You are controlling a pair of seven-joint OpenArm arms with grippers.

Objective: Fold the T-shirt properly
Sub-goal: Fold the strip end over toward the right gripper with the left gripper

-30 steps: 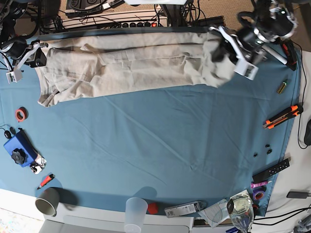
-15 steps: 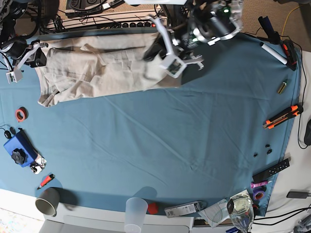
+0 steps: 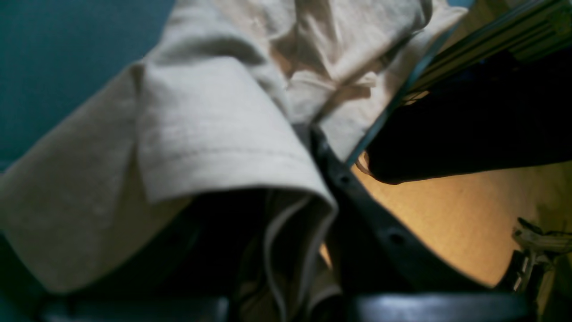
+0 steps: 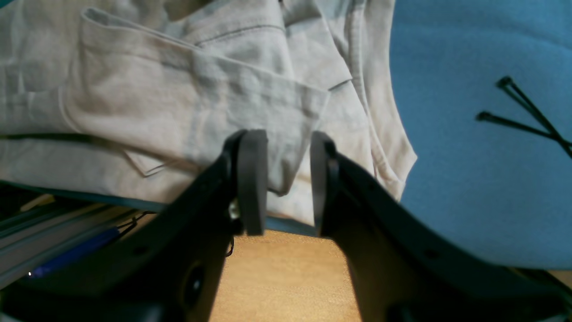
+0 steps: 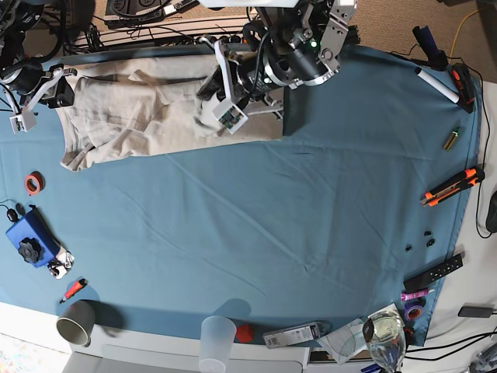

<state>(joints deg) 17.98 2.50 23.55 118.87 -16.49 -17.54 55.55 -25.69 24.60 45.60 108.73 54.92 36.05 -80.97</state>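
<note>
In the left wrist view we see the T-shirt point(image 3: 214, 134) as crumpled cloth and a blurred hem fold that hides the left gripper's point(image 5: 220, 99) fingertips. From the base view the arm covers the cloth beneath it. The right gripper point(image 4: 281, 179) sits near the frame's left edge there.

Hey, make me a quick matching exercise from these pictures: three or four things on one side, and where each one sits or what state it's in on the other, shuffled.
Things:
1. T-shirt
2. left pincer
3. right pincer
4. red tape roll

States or places:
A. jaws apart at the cloth's edge
B. shut on beige fabric
C. alone near the table's left edge in the base view
D. spread along the far side of the table

Pairs: 1-D, 2-B, 3-A, 4-C
</note>
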